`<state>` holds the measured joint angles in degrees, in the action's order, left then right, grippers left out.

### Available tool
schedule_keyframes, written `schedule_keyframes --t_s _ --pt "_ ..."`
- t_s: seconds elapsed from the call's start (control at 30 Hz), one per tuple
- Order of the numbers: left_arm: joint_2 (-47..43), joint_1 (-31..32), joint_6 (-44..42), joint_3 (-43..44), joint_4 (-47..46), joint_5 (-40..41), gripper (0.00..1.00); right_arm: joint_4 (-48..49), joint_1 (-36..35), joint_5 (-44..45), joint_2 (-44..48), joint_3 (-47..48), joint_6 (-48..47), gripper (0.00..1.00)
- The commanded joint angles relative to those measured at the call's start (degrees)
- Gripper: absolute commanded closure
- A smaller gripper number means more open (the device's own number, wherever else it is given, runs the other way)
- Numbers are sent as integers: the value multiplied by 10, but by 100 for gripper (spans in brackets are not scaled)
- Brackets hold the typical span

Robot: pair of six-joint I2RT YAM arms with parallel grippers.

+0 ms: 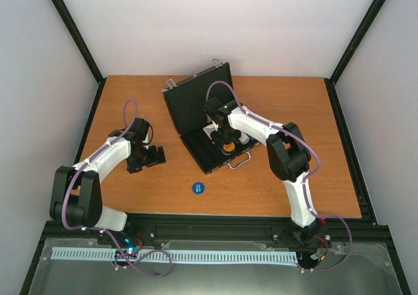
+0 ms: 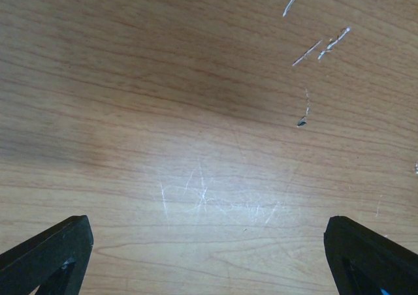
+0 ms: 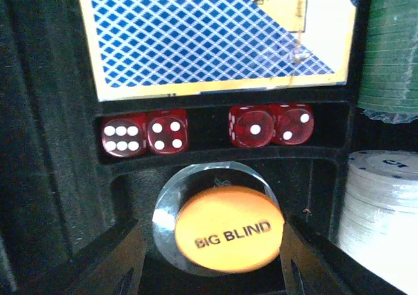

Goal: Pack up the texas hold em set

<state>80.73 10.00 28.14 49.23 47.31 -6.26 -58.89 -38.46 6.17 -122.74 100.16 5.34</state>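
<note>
- The orange disc [image 3: 228, 228] says BIG BLIND. It lies on top of the clear disc [image 3: 171, 200], in a rectangular slot inside the briefcase [image 1: 191, 112].
- At 12 o'clock from the discs, four red dice [image 3: 147, 135] sit in a row in a thin slot, two on the left and two on the right.
- Past the dice, also at 12 o'clock, lies the blue-white card box [image 3: 215, 34].
- At 2 o'clock from the discs is the green chip stack [image 3: 392, 47]. At 3 o'clock is the white chip stack [image 3: 385, 210].
- The right gripper [image 3: 210, 243] is low in the case. Its jaws are spread, one on each side of the discs, and are not pinching them.
- The briefcase is open in the middle of the table [image 1: 294, 112]. Its lid stands up at 10 o'clock from its tray.
- A blue round piece [image 1: 198, 188] lies on the table at 6 o'clock from the case, apart from it.
- The left gripper [image 1: 151, 155] is at 9 o'clock from the case, over bare, scratched wood. Its jaws are spread wide and hold nothing.
</note>
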Motion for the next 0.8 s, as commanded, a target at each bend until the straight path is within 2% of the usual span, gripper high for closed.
schedule_keyframes --t_s 0.0,0.23,0.37,0.57,0.77 --pt "14 -4 -10 7 -16 -9 0 16 14 13 -7 -16 -5 42" --pt "27 -4 -10 14 -19 -11 0 15 10 -19 34 -23 -11 26" --pt "32 -4 -11 17 -19 -13 0 -1 -20 -24 79 -34 -11 21" --pt "38 -4 -14 23 -20 -13 0 -17 -108 -53 126 -89 13 20" --pt "33 -4 -16 23 -10 -6 0 17 -182 -102 142 -156 47 20"
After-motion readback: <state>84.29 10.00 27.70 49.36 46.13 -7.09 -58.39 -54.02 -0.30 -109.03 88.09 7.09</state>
